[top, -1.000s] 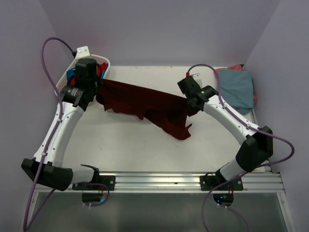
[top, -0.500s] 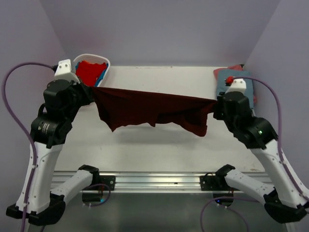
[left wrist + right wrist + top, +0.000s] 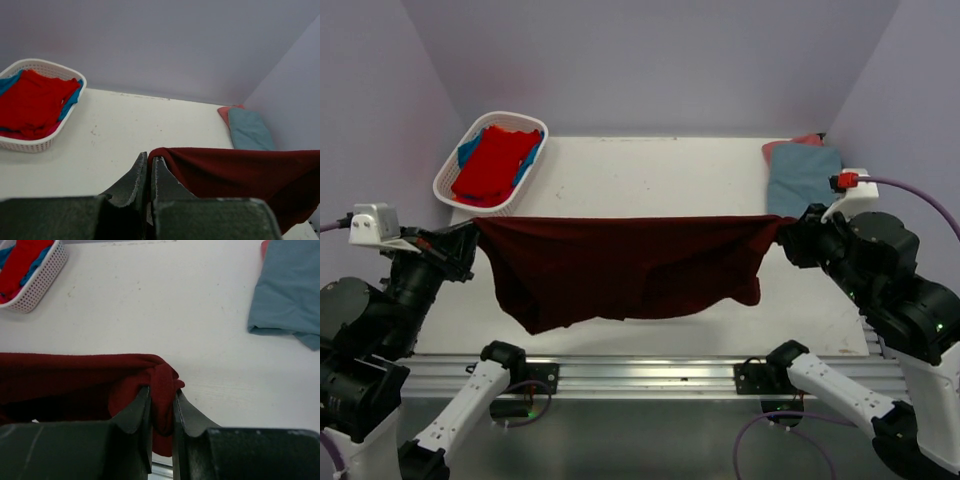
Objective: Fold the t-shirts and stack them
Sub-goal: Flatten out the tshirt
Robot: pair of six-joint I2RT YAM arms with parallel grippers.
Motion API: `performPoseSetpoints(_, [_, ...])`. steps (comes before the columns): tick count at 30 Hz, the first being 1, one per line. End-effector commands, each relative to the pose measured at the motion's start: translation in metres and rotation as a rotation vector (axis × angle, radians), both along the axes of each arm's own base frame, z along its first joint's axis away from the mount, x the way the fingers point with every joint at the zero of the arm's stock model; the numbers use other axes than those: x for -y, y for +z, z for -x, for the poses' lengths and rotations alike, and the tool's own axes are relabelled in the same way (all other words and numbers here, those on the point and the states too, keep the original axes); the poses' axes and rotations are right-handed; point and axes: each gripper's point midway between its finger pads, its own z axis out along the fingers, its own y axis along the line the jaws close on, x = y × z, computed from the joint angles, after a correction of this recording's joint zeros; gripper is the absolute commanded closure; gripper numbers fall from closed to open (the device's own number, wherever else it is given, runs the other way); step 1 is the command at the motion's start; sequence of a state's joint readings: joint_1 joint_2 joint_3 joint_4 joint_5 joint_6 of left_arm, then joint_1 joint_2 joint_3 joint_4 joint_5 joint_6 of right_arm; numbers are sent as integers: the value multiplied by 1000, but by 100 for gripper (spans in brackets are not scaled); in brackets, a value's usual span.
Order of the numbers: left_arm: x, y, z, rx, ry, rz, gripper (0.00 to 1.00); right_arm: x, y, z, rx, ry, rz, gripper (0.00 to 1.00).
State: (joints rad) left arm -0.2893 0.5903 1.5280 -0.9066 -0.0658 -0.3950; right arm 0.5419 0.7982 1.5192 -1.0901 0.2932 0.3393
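Maroon cloth hangs spread between two robot arms: the dark maroon t-shirt [image 3: 620, 275] is stretched over the white table [image 3: 650, 170], its top edge running nearly straight from the left gripper [image 3: 473, 234] to the right gripper [image 3: 783, 234], the body draping below them. Whether the hem touches the table cannot be told. Both wrist views show each gripper's jaws pinched almost together on a bunched corner of the shirt. Ahead of the left gripper, a white slatted basket [image 3: 448, 188] holds a bright red t-shirt [image 3: 492, 162] lying over a blue t-shirt [image 3: 469, 149]. Ahead of the right gripper, a folded grey-blue t-shirt [image 3: 805, 178] rests on a salmon pink t-shirt [image 3: 800, 141].
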Motion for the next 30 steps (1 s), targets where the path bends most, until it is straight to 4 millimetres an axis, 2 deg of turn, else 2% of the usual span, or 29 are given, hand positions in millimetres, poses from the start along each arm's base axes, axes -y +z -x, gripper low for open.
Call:
performPoseSetpoints(1, [-9, -36, -22, -128, 106, 44, 100, 4, -18, 0, -104, -6, 84, 100])
performPoseSetpoints(2, [-7, -64, -35, -214, 128, 42, 100, 5, -36, -7, -177, -40, 123, 100])
performPoseSetpoints(3, [-4, -81, -44, -261, 134, 44, 100, 16, -45, -15, -197, -120, 177, 100])
performPoseSetpoints(4, [-4, -99, -53, -312, 157, 35, 100, 19, -55, -20, -229, -148, 206, 100])
performPoseSetpoints(5, [-2, -136, -67, -422, 186, 16, 100, 16, -79, -31, -282, -172, 251, 100])
performPoseSetpoints(6, [0, -155, -74, -469, 200, 26, 100, 15, -92, -39, -304, -191, 275, 100])
performPoseSetpoints(7, [6, -182, -88, -511, 197, 23, 100, 13, -105, -45, -331, -202, 293, 100])
performPoseSetpoints(8, [9, -203, -98, -563, 210, 18, 100, 2, -135, -58, -394, -201, 319, 100])
performPoseSetpoints(9, [13, -212, -110, -563, 221, 56, 100, -3, -150, -65, -420, -200, 324, 100])
performPoseSetpoints(10, [15, -250, -117, -650, 238, 27, 100, -13, -172, -73, -457, -187, 328, 100])
performPoseSetpoints(11, [15, -264, -123, -676, 253, 22, 100, -16, -185, -79, -480, -208, 325, 100])
performPoseSetpoints(12, [15, -274, -132, -687, 278, 37, 100, -19, -209, -88, -533, -231, 364, 100])
performPoseSetpoints(13, [13, -289, -136, -715, 302, 20, 100, -22, -224, -92, -560, -235, 377, 100])
performPoseSetpoints(14, [11, -308, -143, -769, 326, -7, 100, -27, -232, -103, -551, -247, 369, 100])
performPoseSetpoints(15, [10, -314, -151, -769, 345, -12, 100, -31, -255, -110, -599, -248, 404, 100])
performPoseSetpoints(17, [3, -337, -162, -822, 404, -58, 100, -37, -270, -127, -595, -265, 414, 100])
performPoseSetpoints(18, [-2, -339, -172, -810, 427, -61, 100, -39, -287, -131, -626, -266, 440, 100])
performPoseSetpoints(20, [-5, -355, -184, -834, 453, -90, 100, -44, -294, -145, -619, -277, 430, 100])
performPoseSetpoints(22, [-7, -359, -201, -815, 459, -108, 100, -47, -304, -152, -624, -276, 436, 100])
performPoseSetpoints(26, [-7, -354, -227, -756, 456, -131, 100, -42, -305, -162, -602, -318, 458, 100])
performPoseSetpoints(27, [-3, -348, -235, -730, 420, -131, 100, -38, -302, -164, -590, -334, 468, 100])
performPoseSetpoints(28, [3, -346, -237, -723, 388, -127, 97, -36, -299, -165, -585, -343, 474, 100])
performPoseSetpoints(29, [8, -343, -238, -718, 350, -126, 87, -34, -293, -166, -569, -354, 471, 100])
performPoseSetpoints(30, [19, -343, -235, -734, 289, -110, 61, -30, -289, -166, -559, -371, 478, 92])
